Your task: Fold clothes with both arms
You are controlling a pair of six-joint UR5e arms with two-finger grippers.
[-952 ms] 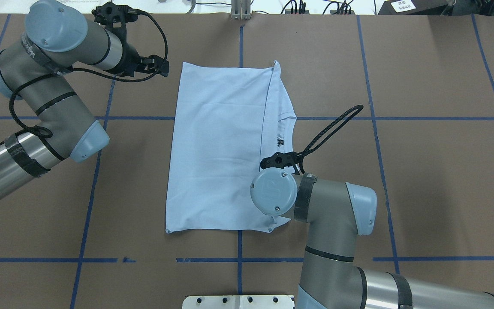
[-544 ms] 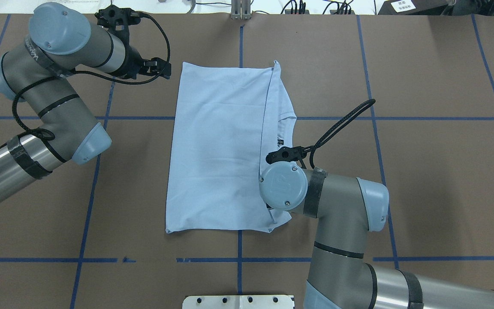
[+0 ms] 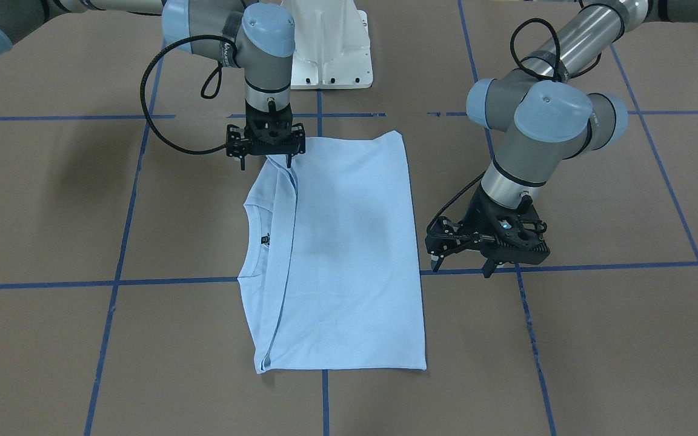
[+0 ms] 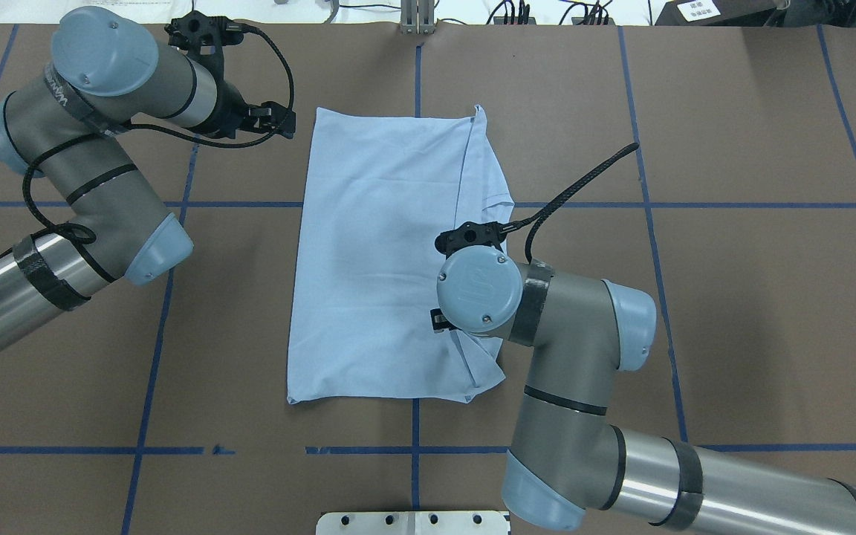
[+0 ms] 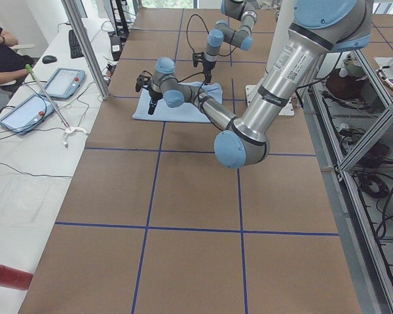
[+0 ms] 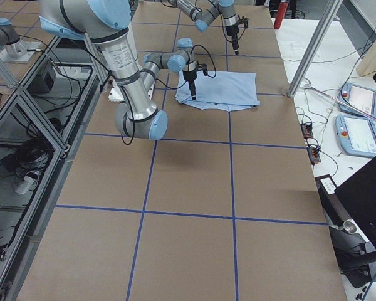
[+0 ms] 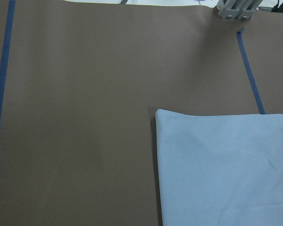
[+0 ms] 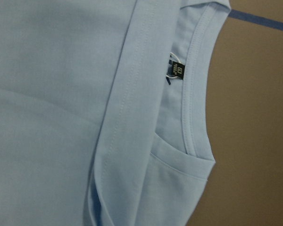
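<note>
The light blue T-shirt (image 4: 376, 253) lies flat on the brown table, folded into a long rectangle. Its ribbed collar (image 3: 253, 242) and dark neck label (image 8: 178, 71) show beside the folded edge. My right gripper (image 3: 266, 160) is open, its fingertips (image 3: 290, 161) just over the shirt's corner nearest the robot. In the overhead view its wrist hides it. My left gripper (image 3: 463, 266) is open and empty over bare table, just beside the shirt's long plain edge. The left wrist view shows only the shirt's corner (image 7: 226, 165), with no fingers in view.
Blue tape lines (image 4: 160, 312) grid the table. The white pedestal base (image 3: 328, 48) stands behind the shirt. A metal bracket (image 4: 418, 18) sits at the far edge. Tablets (image 5: 62, 82) and cables lie on the operators' side table.
My right wrist has moved along the folded edge toward the collar, away from the robot. My left arm has hardly moved. The shirt lies as before.
</note>
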